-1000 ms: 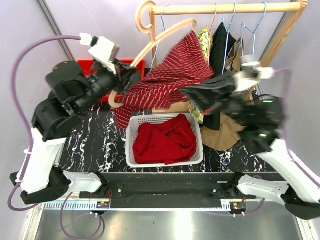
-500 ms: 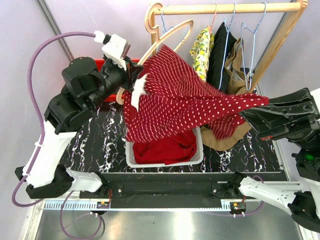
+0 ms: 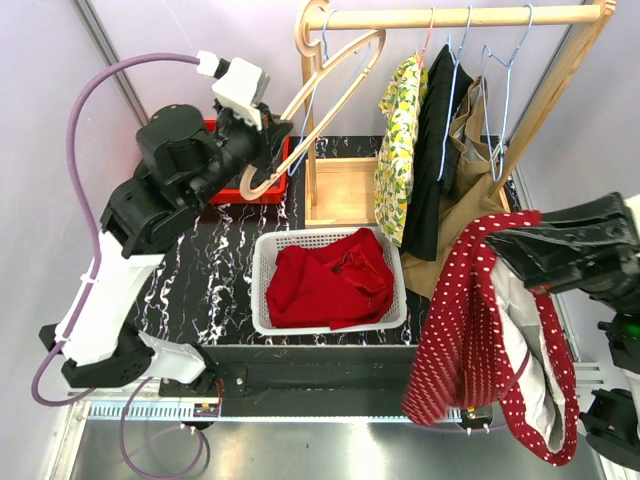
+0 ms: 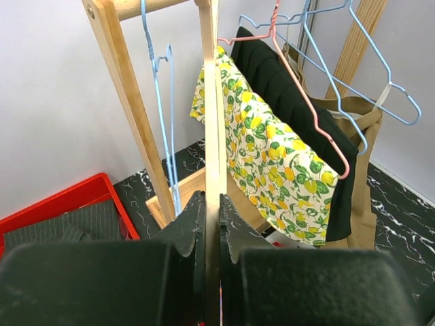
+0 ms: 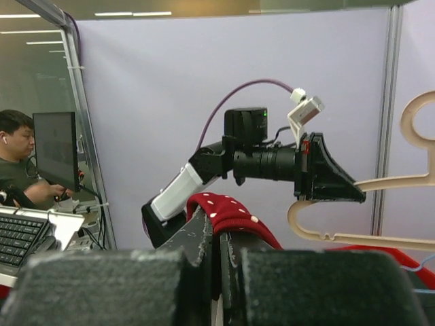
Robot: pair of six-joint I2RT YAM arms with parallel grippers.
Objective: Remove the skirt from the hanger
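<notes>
- Red white-dotted fabric skirt [image 3: 455, 340] hangs to the right of the white plastic mesh basket [image 3: 262, 290], draped over the right gripper [image 3: 497, 240], well apart from the curved pale wooden hanger [image 4: 211, 136].
- Basket holds crumpled red cloth [image 3: 330, 280].
- Hanger is bare, behind and left of the basket.
- Left gripper [image 4: 212, 210] is clenched on the hanger.
- Right gripper is clamped on the skirt's top edge.

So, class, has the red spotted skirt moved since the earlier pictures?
Yes: the skirt has gone right, clear of the white basket, hanging from the right gripper.
</notes>
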